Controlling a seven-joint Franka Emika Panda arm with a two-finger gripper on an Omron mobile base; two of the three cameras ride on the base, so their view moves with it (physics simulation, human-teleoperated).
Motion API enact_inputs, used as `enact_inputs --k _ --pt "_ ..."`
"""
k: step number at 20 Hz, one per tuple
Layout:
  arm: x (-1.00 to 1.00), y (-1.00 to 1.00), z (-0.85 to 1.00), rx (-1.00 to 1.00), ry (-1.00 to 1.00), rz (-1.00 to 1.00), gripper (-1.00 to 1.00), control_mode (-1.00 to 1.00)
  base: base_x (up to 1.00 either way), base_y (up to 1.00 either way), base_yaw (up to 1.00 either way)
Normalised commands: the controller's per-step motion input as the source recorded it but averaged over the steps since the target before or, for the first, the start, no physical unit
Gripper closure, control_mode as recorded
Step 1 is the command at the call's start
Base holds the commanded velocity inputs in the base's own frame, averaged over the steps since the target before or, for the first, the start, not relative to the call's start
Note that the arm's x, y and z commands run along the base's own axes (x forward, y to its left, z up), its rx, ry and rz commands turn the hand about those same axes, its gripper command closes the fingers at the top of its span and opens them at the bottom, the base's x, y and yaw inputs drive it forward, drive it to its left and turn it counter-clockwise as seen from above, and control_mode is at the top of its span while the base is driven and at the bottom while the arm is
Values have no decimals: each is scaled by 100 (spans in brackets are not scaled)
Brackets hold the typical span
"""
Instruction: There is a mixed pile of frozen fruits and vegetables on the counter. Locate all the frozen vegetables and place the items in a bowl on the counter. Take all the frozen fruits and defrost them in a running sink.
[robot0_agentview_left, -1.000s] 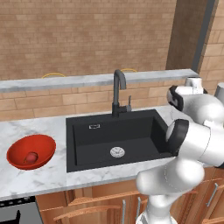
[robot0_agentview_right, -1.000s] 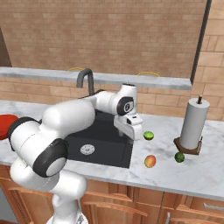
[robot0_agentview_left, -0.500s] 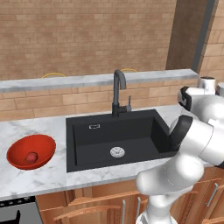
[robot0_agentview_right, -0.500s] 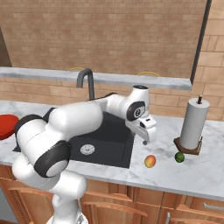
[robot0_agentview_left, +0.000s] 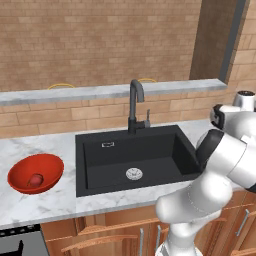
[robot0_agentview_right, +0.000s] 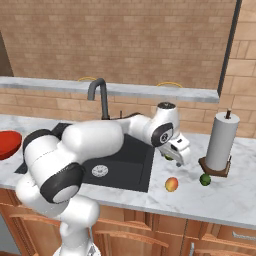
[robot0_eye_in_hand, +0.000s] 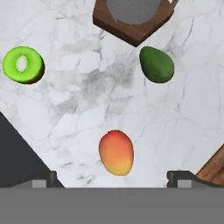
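The wide-open hand is being hung over the mango near the worktop's front edge, where a glancing close risks rolling it off.

A home kitchen, rendered.

You're looking at a white marble worktop with grey veins over wooden cabinets, a matte black sink with a silver drain and a dark gooseneck faucet set into it, and brick walls with a grey ledge behind. A paper towel roll on a wooden stand, a red bowl and loose fruit, such as the orange-yellow mango, sit on the worktop.
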Motion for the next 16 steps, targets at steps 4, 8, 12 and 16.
enact_inputs --k 4,8,12,16 --pt "24 -59 0 -1 0 9 -100 -100 0 0 0" --pt "5 -48 -3 0 2 4 -100 -100 0 0 0" --pt "0 -30 0 -2 12 0 -100 -100 0 0 0" --pt "-14 -4 -6 -2 10 -2 -100 -100 0 0 0"
